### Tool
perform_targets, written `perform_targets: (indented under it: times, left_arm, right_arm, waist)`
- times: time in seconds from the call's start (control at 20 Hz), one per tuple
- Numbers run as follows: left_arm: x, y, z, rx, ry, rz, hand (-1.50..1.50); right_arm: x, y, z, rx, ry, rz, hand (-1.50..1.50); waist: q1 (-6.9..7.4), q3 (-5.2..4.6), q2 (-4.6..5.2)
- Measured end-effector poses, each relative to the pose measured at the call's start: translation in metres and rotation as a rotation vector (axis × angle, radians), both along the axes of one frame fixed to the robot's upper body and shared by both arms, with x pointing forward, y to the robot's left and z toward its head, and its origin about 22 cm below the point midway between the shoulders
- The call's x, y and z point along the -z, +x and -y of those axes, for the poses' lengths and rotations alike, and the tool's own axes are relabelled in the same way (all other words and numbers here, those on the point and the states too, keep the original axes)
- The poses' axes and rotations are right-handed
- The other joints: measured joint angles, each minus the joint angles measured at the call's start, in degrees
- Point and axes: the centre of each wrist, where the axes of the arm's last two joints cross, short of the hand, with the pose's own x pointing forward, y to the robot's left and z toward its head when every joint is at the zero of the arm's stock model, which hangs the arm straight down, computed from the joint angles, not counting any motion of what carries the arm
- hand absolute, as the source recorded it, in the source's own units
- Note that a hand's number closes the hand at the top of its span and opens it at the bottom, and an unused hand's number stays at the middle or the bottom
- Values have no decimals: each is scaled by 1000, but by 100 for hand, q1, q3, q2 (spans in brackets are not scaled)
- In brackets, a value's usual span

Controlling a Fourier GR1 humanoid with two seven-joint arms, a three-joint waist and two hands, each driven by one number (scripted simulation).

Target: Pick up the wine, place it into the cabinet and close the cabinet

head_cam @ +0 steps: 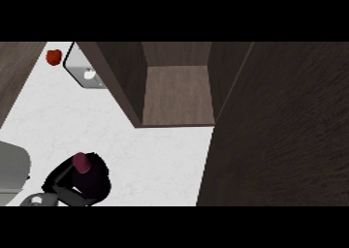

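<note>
Head view: the wine is down at the lower left of the white counter, well below-left of the open cabinet, only its dark red top poking out. The left hand is curled around it. Probably glass, so heavy-ish, stiff, slick, breakable; I'd grab the body, not the neck. Cabinet door stands open right of the shelf.

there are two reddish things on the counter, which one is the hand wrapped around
The dark maroon wine near the lower left, held by the left hand. The brighter red object sits untouched at the far left corner.
</note>
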Motion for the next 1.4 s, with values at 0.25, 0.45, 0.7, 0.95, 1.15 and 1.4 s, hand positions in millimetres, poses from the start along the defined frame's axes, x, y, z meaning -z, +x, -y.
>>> perform_targets:
  times: [0.25,0.45,0.7,0.95,1.15,1.4]
  left_arm:
    - [1,0,4,-7,14,56,150]
    - [-2,-3,-1,-16,23,104,150]
    - [8,-11,8,-279,-14,183,150]
    - [11,-18,38,-420,-91,244,150]
    - [1,-16,57,-427,-148,254,150]
    - [-22,-19,86,-418,-182,281,150]
  right_arm:
    - [0,0,2,13,-4,0,-150]
    - [4,-2,3,14,-12,-2,-150]
    - [6,-3,4,22,-6,7,-150]
    - [8,-4,7,38,-8,3,-150]
    - [9,-7,9,47,-19,-4,-150]
    - [11,-7,11,59,-23,-5,-150]
  waist:
    - [3,-5,1]
    - [-4,-6,-6]
    - [35,-4,-19]
    - [77,3,-18]
    - [82,5,-14]
    - [105,8,-13]
